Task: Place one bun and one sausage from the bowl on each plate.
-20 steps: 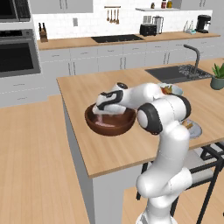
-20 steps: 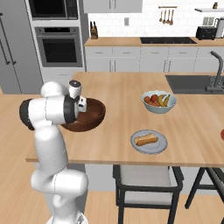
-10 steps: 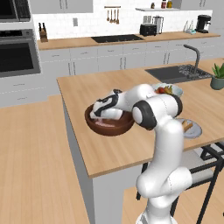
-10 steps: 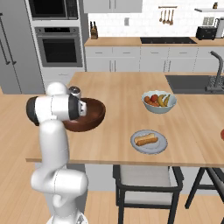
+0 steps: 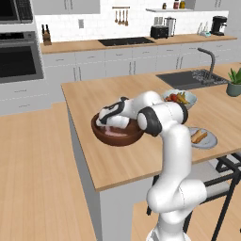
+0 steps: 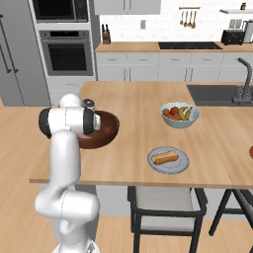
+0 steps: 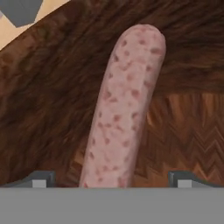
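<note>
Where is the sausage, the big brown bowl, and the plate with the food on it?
sausage (image 7: 122, 109), hand view, middle of its pink speckled length.
big brown bowl (image 6: 109, 129), right base view, its outer right wall.
plate (image 6: 180, 165), right base view, bare grey part beside the food.

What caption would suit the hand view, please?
Open gripper poised over a sausage lying in the wooden bowl.

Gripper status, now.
Gripper: open, holding nothing, its fingertips standing either side of the sausage in the bowl.
</note>
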You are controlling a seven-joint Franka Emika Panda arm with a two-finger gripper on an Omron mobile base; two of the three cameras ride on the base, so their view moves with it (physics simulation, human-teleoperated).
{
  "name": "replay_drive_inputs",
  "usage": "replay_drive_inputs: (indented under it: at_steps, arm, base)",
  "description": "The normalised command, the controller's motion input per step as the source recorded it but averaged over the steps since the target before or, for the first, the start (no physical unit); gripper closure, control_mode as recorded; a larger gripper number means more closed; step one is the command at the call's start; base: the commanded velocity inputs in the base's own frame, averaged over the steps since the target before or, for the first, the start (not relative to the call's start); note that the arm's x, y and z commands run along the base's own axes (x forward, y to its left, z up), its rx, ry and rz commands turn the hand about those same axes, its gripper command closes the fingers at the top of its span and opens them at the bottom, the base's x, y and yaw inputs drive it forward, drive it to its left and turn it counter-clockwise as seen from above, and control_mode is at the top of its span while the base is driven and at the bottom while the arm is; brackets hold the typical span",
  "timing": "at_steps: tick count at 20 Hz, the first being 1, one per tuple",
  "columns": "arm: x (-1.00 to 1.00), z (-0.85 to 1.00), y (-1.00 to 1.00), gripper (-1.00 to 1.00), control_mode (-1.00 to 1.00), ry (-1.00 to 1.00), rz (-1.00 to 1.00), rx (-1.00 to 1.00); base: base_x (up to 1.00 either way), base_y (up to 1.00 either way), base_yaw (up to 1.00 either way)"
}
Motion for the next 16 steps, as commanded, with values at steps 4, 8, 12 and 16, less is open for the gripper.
replay_drive_inputs:
  at_steps: [4,8,12,16]
  arm:
    - [0.06,-0.14,-0.06,-1.00,-1.00,0.00,0.00,0.01]
    - [0.00,-0.15,0.00,1.00,-1.00,0.01,0.00,0.00]
    - [-0.02,0.00,0.00,1.00,-1.00,0.00,0.00,0.00]
    - [-0.13,0.21,-0.03,1.00,-1.00,-0.03,-0.01,0.00]
  base:
    - [0.00,0.00,0.00]
    - [0.00,0.00,0.00]
    - [0.00,0.00,0.00]
    - [0.00,0.00,0.00]
